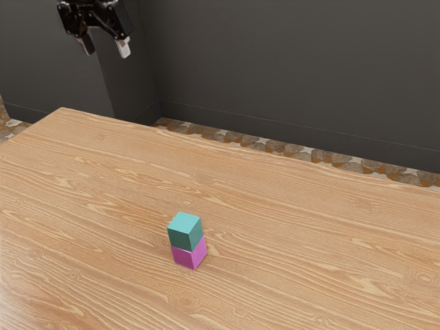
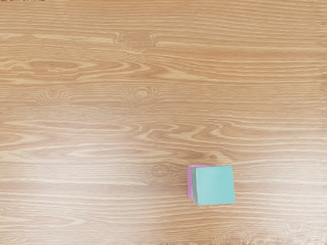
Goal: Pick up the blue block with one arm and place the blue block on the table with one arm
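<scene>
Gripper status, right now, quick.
Gripper: open, its two fingers apart, holding nothing.

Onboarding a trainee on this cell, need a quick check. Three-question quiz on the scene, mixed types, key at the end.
1. True or false: the gripper is open and holds nothing.
2. The blue block, relative to the pink block:
A) beside it
B) on top of it
C) underneath it
3. Fill in: per the task, the blue block should end up on the ____.

Key: 1 true; 2 B; 3 table.
</scene>
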Controlling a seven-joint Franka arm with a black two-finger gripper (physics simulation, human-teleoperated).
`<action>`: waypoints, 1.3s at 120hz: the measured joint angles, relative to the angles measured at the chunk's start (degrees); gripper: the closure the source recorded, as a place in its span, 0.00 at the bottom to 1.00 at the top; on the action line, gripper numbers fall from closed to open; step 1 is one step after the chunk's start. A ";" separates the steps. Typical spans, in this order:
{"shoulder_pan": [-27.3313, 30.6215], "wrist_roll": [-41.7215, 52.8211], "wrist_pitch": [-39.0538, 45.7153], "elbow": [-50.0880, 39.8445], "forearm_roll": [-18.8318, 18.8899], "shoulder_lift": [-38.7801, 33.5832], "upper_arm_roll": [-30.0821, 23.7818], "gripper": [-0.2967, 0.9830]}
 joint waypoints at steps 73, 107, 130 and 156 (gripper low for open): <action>-5.17 -0.33 27.57 -45.79 1.01 -7.93 -9.09 0.23; -4.45 -0.22 38.22 -54.51 -0.71 -5.51 -11.00 0.23; -1.62 0.31 43.80 -56.02 -0.58 -3.86 -11.06 0.23; 0.47 0.90 47.32 -56.89 -0.37 -0.24 -11.05 0.23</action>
